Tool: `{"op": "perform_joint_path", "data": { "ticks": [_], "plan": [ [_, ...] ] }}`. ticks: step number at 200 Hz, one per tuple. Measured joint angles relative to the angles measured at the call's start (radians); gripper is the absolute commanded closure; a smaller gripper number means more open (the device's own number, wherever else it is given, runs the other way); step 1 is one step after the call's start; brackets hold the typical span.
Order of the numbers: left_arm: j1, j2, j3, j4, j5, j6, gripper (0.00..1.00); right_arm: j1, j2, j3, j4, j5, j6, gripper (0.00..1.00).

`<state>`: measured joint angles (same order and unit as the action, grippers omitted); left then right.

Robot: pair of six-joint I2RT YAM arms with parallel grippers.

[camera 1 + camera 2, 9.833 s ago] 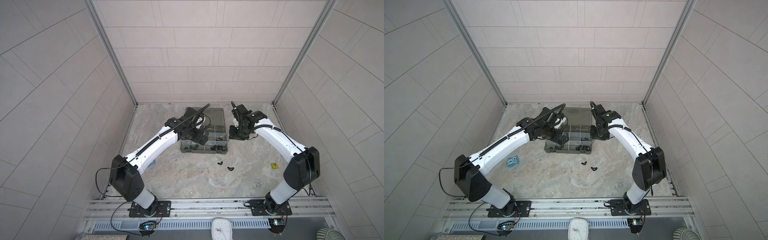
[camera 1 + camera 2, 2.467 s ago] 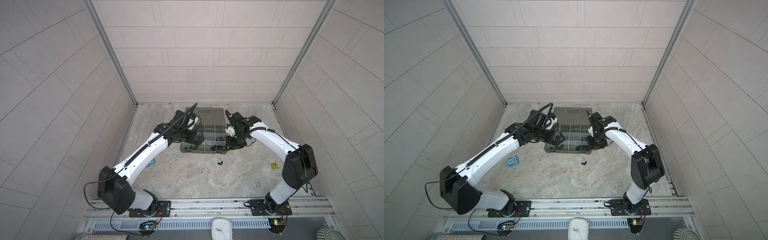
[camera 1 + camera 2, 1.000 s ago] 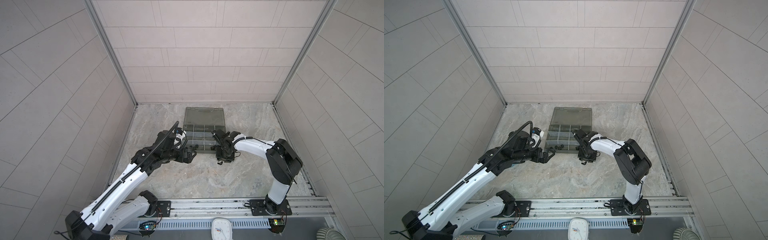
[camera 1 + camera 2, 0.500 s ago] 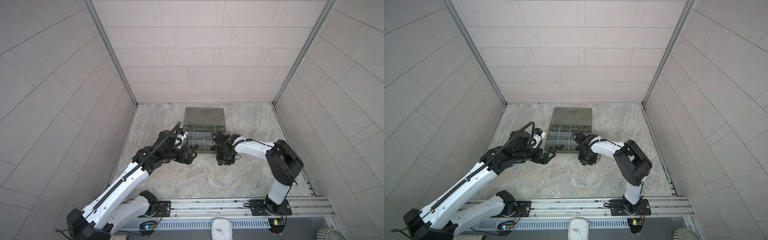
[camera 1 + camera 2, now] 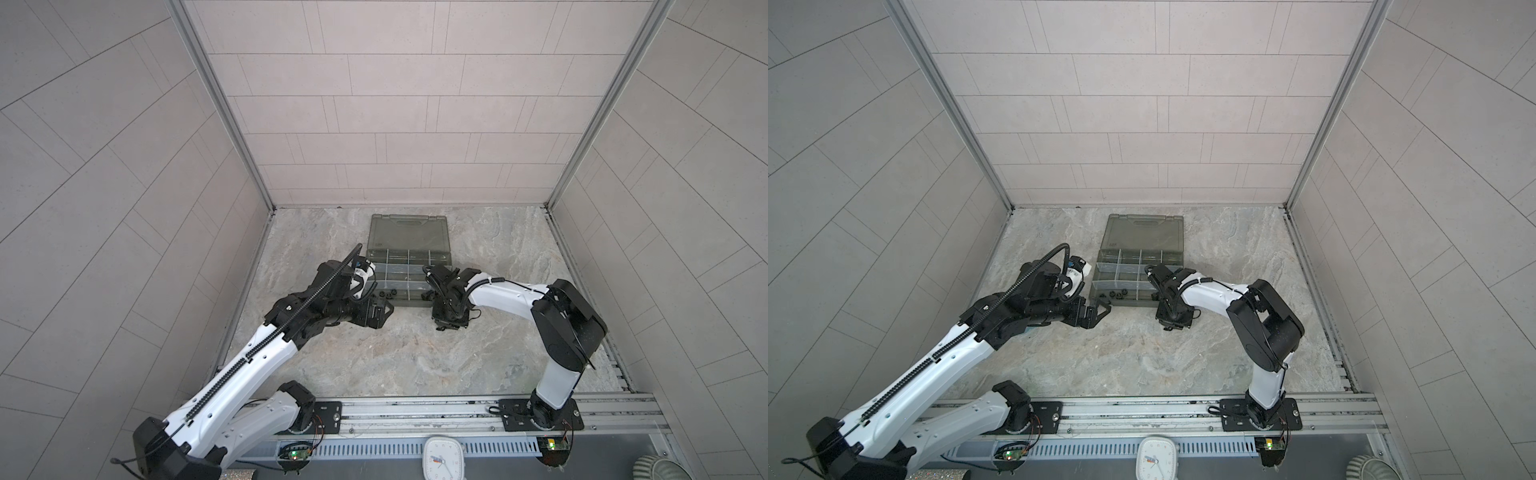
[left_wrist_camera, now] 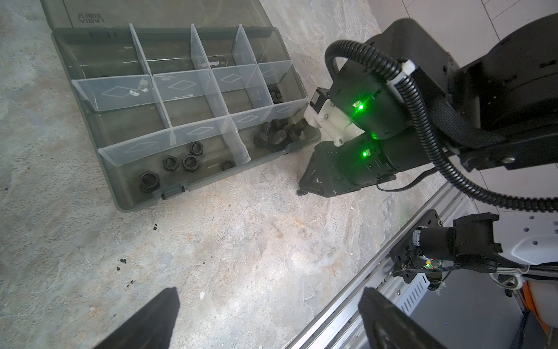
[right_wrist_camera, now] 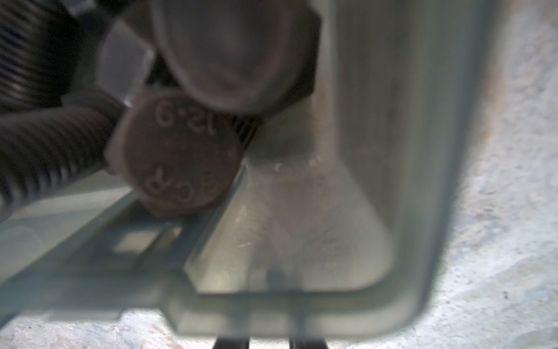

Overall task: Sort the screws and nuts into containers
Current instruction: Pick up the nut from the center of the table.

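Since nuts (image 6: 190, 161) and screws (image 6: 277, 139) lie in separate containers (image 6: 136, 205), sorting looks nearly done. Left gripper (image 6: 268, 291) is spread; right gripper's (image 6: 302, 189) state cannot be told.

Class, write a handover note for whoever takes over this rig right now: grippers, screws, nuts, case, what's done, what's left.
Left gripper: open, empty, hovering before the case.
Right gripper: tip down on the table by the case's near right corner; grip unclear.
Done: nuts and screws sorted apart in the case's near row.
Left: check under right gripper, bin any find; no other loose parts seen.
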<state>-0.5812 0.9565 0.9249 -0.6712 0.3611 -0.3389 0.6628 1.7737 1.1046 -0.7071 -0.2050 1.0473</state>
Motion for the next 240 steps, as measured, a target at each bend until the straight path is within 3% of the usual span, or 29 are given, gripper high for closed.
{"op": "perform_joint_path", "data": {
  "ticks": [161,240],
  "plan": [
    [0.0,0.019,0.0,0.001,-0.029,0.011,0.0,-0.014,-0.013,-0.017,-0.021,-0.008,-0.088,0.95],
    [0.0,0.065,0.026,0.004,-0.048,0.018,0.0,-0.021,-0.084,0.059,-0.176,0.012,-0.167,0.96]
  ]
}}
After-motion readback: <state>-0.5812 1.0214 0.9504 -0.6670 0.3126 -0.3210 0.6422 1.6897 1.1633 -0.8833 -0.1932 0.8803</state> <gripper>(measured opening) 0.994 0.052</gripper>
